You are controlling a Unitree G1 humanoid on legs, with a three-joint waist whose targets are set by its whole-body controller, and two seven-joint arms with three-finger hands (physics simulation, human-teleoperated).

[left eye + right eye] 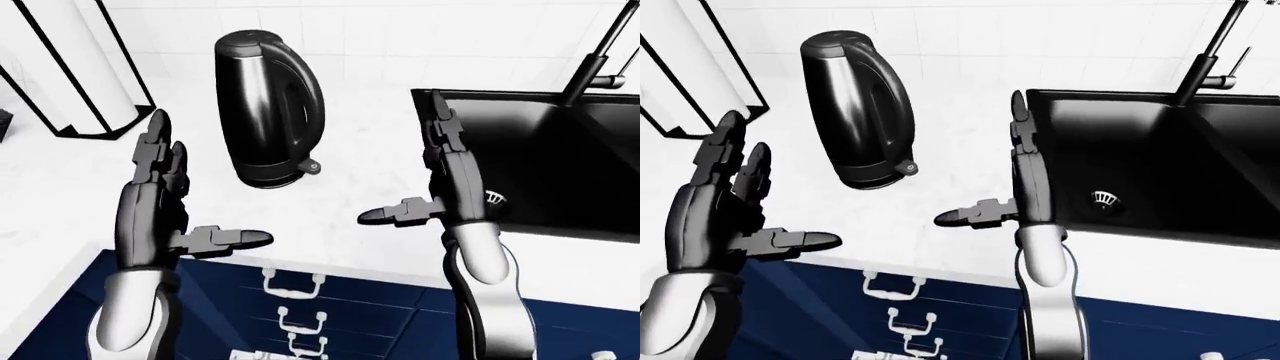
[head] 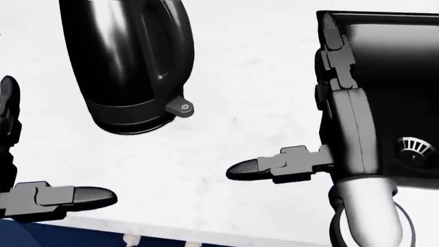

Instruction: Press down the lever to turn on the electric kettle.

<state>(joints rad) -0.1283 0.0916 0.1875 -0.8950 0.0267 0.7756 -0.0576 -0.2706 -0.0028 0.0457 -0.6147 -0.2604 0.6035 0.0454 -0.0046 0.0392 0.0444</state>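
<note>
The electric kettle stands on the white counter, its switch lever jutting from the base toward the right hand. Both hands hover open, fingers straight and spread, thumbs turned inward, touching nothing. The lever lies up and to the left of the right thumb, apart from it, and well right of the left hand. The right hand looks somewhat nearer. Beyond its fingers is the black sink
</note>
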